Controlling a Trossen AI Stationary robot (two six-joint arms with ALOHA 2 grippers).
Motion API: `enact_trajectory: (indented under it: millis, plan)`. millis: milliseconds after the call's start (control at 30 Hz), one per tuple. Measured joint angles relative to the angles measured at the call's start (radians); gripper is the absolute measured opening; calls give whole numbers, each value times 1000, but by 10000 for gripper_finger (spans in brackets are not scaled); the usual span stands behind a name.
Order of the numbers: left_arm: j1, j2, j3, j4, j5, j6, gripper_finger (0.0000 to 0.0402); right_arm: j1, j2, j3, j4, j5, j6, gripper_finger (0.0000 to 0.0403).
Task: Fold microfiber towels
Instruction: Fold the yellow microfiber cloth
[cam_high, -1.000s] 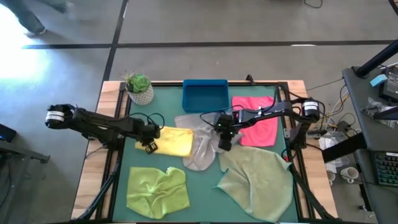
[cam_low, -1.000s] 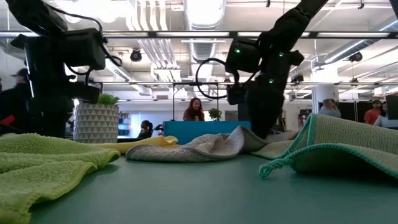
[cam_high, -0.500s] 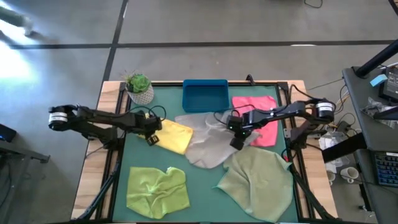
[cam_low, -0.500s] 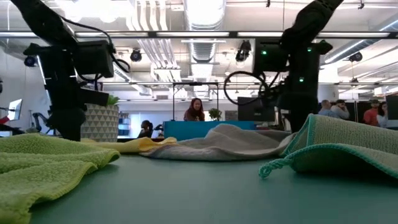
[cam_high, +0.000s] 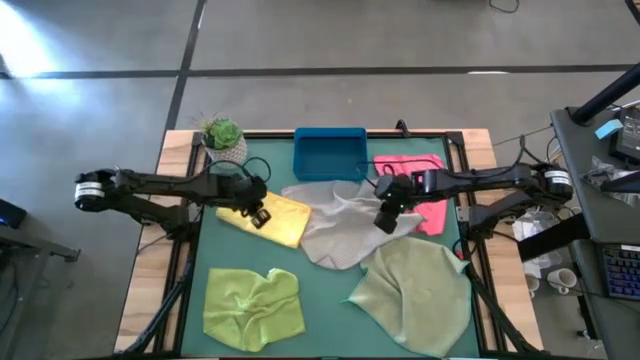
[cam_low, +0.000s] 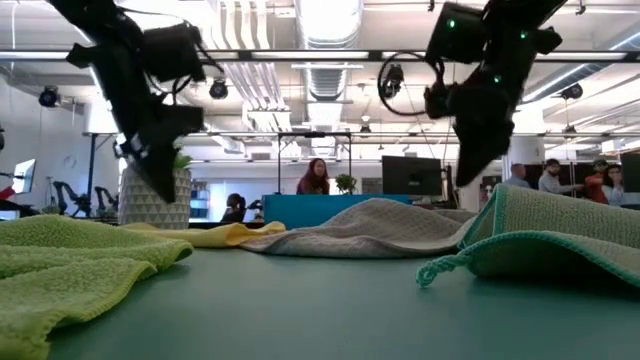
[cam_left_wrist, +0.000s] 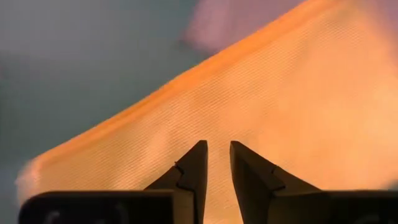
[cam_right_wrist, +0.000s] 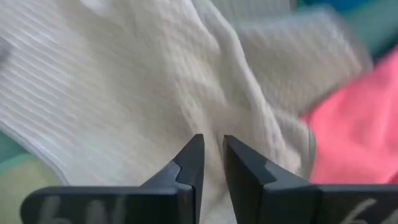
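Blue tray (cam_high: 330, 154), potted plant (cam_high: 223, 139) behind towels (cam_high: 333, 222)

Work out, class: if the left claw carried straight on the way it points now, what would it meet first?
Most likely the yellow towel. The left claw points at it, its fingers almost together with nothing between them, and yellow cloth fills the line ahead. How far above the cloth it hangs is unclear.
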Motion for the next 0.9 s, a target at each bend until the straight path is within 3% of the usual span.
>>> enact_trajectory:
  millis: [133,300,667,900]
  plan:
    - [-52,21,2,201,125,-17,54,2,-1,0,122,-3,-64,52]
    - [-132,93,2,314,138,-82,54,2,23,1,200,-5,-104,52]
    - [-255,314,12,349,137,-182,54,2,29,2,210,-8,-151,52]
    - [-270,329,24,282,134,-189,54,2,29,2,210,-8,-160,52]
